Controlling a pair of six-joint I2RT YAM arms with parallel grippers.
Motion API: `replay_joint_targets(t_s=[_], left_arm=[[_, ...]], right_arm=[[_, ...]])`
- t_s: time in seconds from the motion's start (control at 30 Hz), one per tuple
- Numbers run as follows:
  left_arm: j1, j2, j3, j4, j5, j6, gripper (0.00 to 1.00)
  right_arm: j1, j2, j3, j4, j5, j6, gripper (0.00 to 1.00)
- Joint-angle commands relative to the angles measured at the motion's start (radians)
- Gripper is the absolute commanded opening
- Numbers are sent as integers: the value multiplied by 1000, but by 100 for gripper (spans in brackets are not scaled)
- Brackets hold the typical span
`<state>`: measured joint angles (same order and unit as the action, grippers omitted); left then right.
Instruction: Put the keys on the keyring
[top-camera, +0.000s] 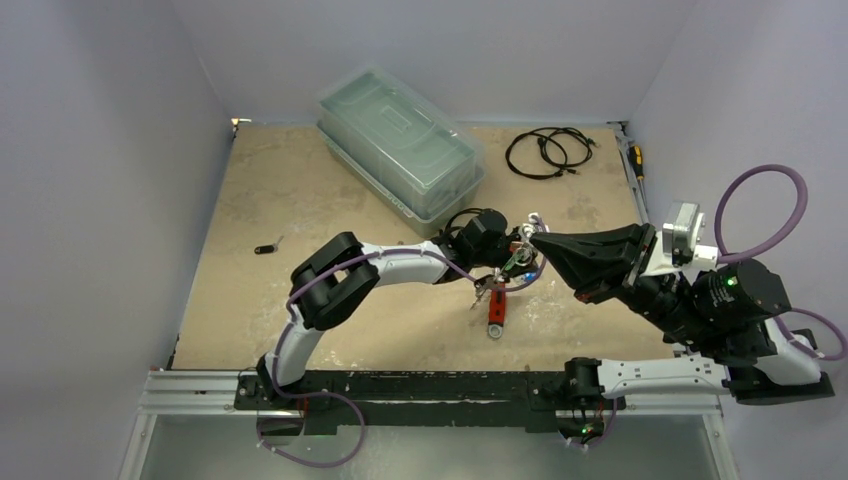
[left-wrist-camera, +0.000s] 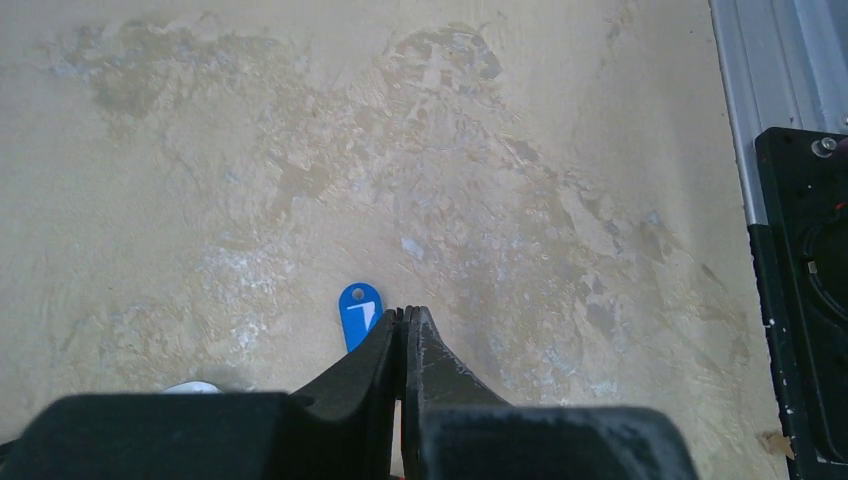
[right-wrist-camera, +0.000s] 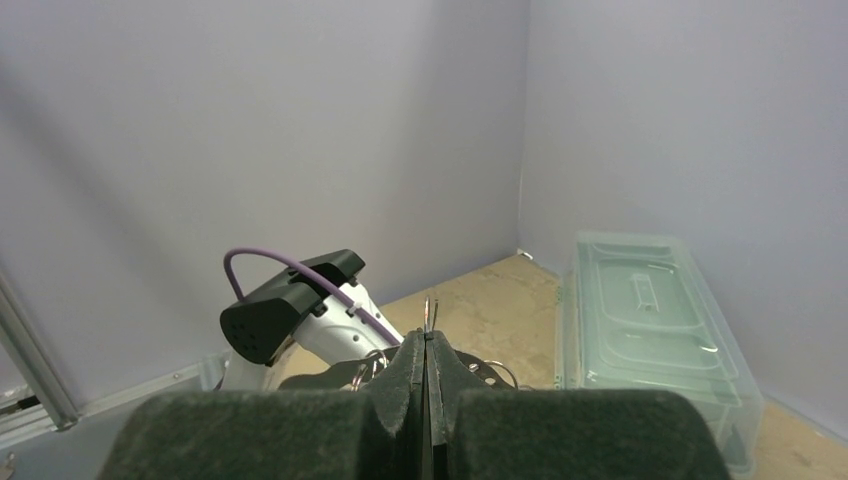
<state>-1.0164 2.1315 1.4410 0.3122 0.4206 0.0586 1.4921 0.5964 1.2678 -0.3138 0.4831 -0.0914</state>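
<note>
Right gripper closed on thin silvery wire keyring over surface centre; left gripper closed, small blue-tagged metal key at its 9 o'clock. Likely light, slippery: pinch the tag

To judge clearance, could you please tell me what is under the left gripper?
A blue key tag shows just past the shut left gripper, over the table. Whatever sits directly beneath its fingers is covered.
</note>
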Motion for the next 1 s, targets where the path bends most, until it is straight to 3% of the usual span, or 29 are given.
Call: replay_joint_targets(t_s=[0.0, 0.1, 0.17, 0.3, 0.6, 0.97], left_arm=[[3, -56, -23, 22, -66, 6, 4], [-8, -37, -14, -21, -112, 68, 31], [-20, -13, 28, -106, -123, 142, 37], [-44, 36, 119, -282, -180, 363, 40], [-68, 33, 16, -240, -143, 711, 48], [-77, 78, -10, -131, -108, 783, 42]], right_arm=[[2, 13, -3, 86, 9, -8, 0], [2, 17, -7, 89, 9, -7, 0], [2, 21, -6, 87, 12, -7, 0], [2, 23, -4, 88, 14, -7, 0], [2, 27, -3, 84, 14, -7, 0], [2, 28, -4, 77, 13, -5, 0]])
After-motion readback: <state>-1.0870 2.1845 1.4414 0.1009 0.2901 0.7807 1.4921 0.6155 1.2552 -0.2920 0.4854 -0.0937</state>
